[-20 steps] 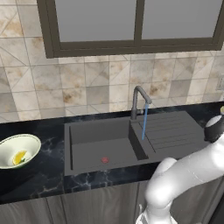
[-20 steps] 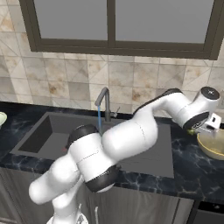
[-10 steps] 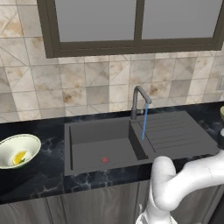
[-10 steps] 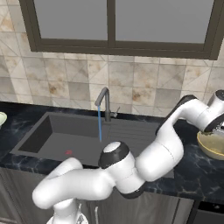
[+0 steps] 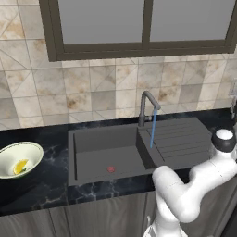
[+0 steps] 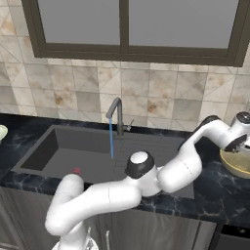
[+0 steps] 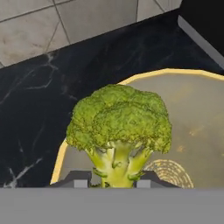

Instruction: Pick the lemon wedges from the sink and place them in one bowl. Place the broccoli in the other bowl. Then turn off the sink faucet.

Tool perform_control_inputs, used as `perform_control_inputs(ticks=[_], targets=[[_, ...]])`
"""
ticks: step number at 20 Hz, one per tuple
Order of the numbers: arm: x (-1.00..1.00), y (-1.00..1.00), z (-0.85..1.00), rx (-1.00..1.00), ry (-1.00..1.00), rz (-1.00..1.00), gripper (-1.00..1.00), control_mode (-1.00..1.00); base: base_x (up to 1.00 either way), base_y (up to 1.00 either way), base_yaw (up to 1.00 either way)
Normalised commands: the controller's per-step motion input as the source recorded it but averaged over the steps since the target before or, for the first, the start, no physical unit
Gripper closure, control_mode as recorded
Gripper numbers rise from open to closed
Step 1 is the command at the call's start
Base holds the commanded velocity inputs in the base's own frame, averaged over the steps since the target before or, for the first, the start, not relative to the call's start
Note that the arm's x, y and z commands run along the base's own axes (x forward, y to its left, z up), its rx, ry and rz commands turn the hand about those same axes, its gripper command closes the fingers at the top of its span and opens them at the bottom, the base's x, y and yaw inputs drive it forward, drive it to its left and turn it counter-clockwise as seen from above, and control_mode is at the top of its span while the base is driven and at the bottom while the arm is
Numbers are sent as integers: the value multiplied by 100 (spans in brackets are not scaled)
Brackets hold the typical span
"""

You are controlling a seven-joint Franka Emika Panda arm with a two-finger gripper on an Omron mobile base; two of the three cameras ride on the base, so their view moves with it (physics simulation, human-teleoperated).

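wall: beige and grey marbled tiles (image 5: 92,88)
window: dark frame, frosted panes (image 5: 139,23)
counter: black marble, white veins (image 5: 41,190)
cabinets: dark wood fronts (image 6: 161,234)

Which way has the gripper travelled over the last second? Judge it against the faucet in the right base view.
Yes. The gripper has swung further right, away from the faucet, and is shut on the broccoli over the tan bowl on the counter.
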Motion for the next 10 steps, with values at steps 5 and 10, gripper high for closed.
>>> perform_control_inputs(ticks=[5,10], targets=[[7,-98,26,0,0,0,-100,-100,0,0,0],[-38,-95,95,0,0,0,-100,-100,0,0,0]])
